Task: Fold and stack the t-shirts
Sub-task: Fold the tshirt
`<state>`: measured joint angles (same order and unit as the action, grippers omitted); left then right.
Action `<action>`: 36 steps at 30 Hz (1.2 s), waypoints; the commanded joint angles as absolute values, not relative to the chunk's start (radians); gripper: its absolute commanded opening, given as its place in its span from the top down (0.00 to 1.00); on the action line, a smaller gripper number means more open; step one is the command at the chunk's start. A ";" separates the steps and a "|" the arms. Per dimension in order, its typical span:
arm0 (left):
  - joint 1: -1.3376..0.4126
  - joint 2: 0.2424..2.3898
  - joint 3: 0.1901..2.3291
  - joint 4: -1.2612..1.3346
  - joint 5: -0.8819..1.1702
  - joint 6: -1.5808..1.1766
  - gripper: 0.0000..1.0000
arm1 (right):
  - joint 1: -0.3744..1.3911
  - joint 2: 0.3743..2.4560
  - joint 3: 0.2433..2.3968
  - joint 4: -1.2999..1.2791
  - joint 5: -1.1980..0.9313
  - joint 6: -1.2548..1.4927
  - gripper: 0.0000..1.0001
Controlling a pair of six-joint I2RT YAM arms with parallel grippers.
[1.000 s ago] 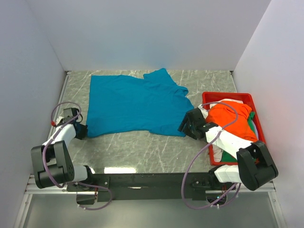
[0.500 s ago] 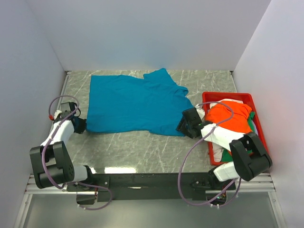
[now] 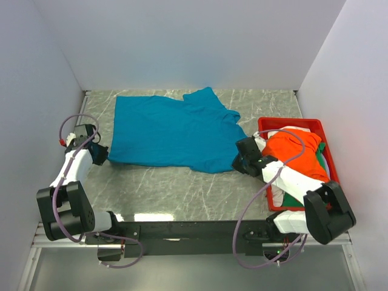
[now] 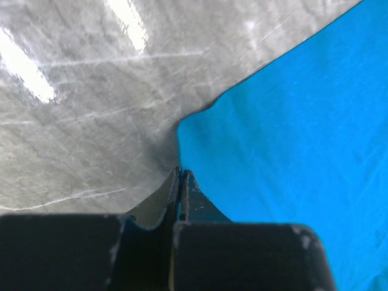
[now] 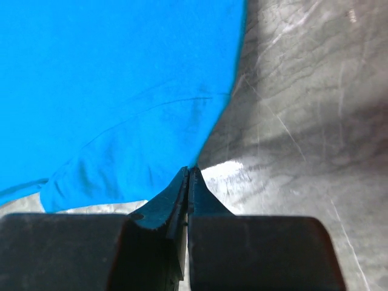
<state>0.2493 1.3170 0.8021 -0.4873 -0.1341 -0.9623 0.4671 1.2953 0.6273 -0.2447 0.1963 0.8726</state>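
- The teal-blue t-shirt point(image 3: 173, 130) lies spread flat over the far half of the marble table point(image 3: 182, 194). Its far edge runs close to the back wall, and one sleeve points that way near the middle.
- The shirt's near edge stretches between my two grippers. From that edge back to the arm bases the tabletop is bare, which is the open room I have.
- The left gripper point(image 4: 180, 176) has its jaws pressed together with no gap, at the shirt's near-left corner. The cloth edge runs straight into the tips, so I read it as pinching that corner. The side wall is near this arm.
- The right gripper point(image 5: 188, 174) is likewise closed tight on the near-right corner, just beside the red bin point(image 3: 290, 123).
- The bin sits at the table's right edge, with an orange t-shirt point(image 3: 297, 151) on top and green point(image 3: 293, 200) and white point(image 3: 275, 193) cloth showing beneath.
- My right arm crosses the bin and hides much of the pile.
- In both wrist views the gripper body blocks the bottom of the frame, so I cannot tell how much cloth sits between the pads.
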 commanded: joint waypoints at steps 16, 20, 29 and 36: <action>0.311 1.197 0.778 -0.534 -0.173 -0.893 0.99 | 0.465 0.967 0.598 -0.430 0.189 0.839 1.00; 0.322 1.183 0.775 -0.531 -0.166 -0.879 0.99 | 0.465 0.947 0.603 -0.436 0.187 0.830 1.00; 0.325 1.308 0.867 -0.480 -0.106 -0.899 0.99 | 0.410 1.152 0.748 -0.397 0.161 0.729 1.00; 0.310 1.460 0.949 -0.446 -0.057 -0.930 0.99 | 0.321 1.342 0.868 -0.362 0.075 0.669 1.00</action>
